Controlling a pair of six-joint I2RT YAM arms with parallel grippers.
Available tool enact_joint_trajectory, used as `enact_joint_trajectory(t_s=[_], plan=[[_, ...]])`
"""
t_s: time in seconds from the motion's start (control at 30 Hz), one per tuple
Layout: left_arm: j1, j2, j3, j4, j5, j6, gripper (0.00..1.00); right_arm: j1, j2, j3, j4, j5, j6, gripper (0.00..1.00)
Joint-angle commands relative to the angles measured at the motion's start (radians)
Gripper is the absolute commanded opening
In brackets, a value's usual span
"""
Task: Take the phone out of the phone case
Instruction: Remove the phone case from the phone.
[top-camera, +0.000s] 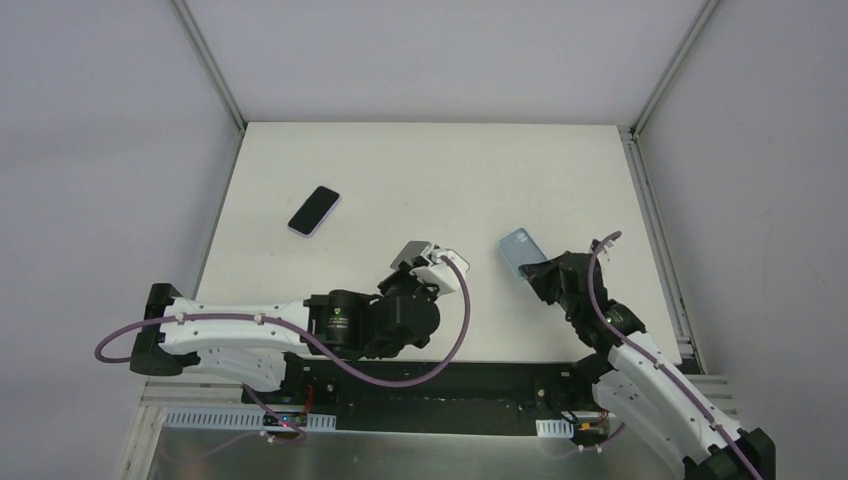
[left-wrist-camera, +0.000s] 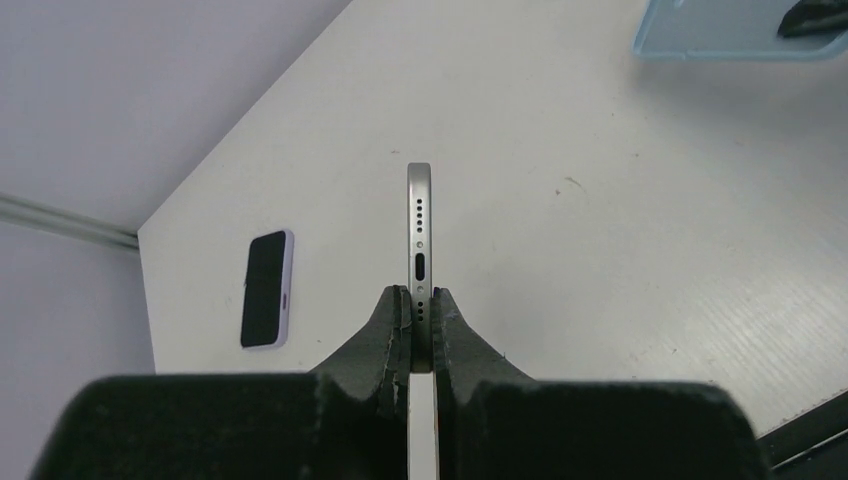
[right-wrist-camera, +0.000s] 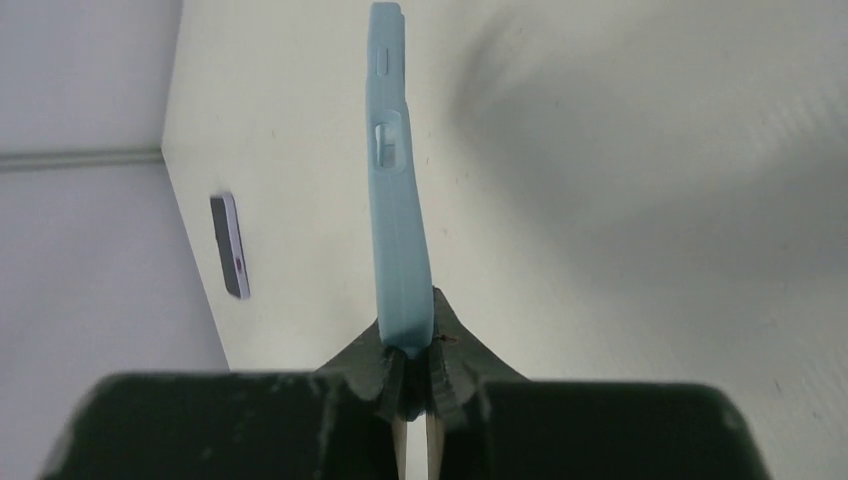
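While edge-on in left gripper (left-wrist-camera: 420, 303), phone (left-wrist-camera: 419, 215) well apart from case (left-wrist-camera: 700, 30).

The left arm (top-camera: 240, 325) and right arm (top-camera: 660, 385) angle inward, left gripper (left-wrist-camera: 420, 305) clamped on the phone (left-wrist-camera: 419, 215), right gripper (right-wrist-camera: 408, 350) pinching the phone case (right-wrist-camera: 395, 200).

White tabletop (top-camera: 430, 170), matte, with a few small dark scuffs (left-wrist-camera: 570, 182) (seen in the left wrist view). Enclosed on three sides by plain pale grey wall panels (top-camera: 440, 55), with aluminium rails (top-camera: 210, 65) running up the corners. Along the near edge a black strip (top-camera: 440, 385), then a brushed metal sheet (top-camera: 400, 455). Light even, shadows soft.
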Motion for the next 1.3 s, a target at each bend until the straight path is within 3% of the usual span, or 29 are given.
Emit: enact_joint_trajectory(t_s=[0.0,0.13,0.23,0.4,0.63,0.93,1.2,1.27], plan=[[0.005,-0.070,-0.075,0.051,-0.059,-0.043,0.00,-0.066,0.045,-0.048,0.338,0.180,0.154,0.00],[0.004,-0.112,-0.176,0.102,-0.050,-0.076,0.00,-0.123,0.196,-0.020,0.459,0.280,0.182,0.00],[0.004,-0.154,-0.244,0.166,-0.045,-0.067,0.00,-0.202,0.366,0.015,0.565,0.248,0.218,0.00],[0.004,-0.250,-0.327,0.261,0.004,-0.058,0.00,-0.332,0.721,0.174,0.815,-0.081,0.272,0.00],[0.004,-0.298,-0.369,0.270,-0.007,-0.067,0.00,-0.309,1.023,0.366,0.903,-0.149,0.335,0.00],[0.004,-0.281,-0.380,0.309,-0.004,-0.055,0.00,-0.232,1.176,0.398,0.896,-0.027,0.396,0.00],[0.004,-0.212,-0.332,0.316,0.000,-0.019,0.00,-0.216,1.192,0.435,0.810,0.025,0.347,0.00],[0.004,-0.196,-0.319,0.316,0.009,-0.020,0.00,-0.219,1.200,0.448,0.781,0.012,0.329,0.08]])
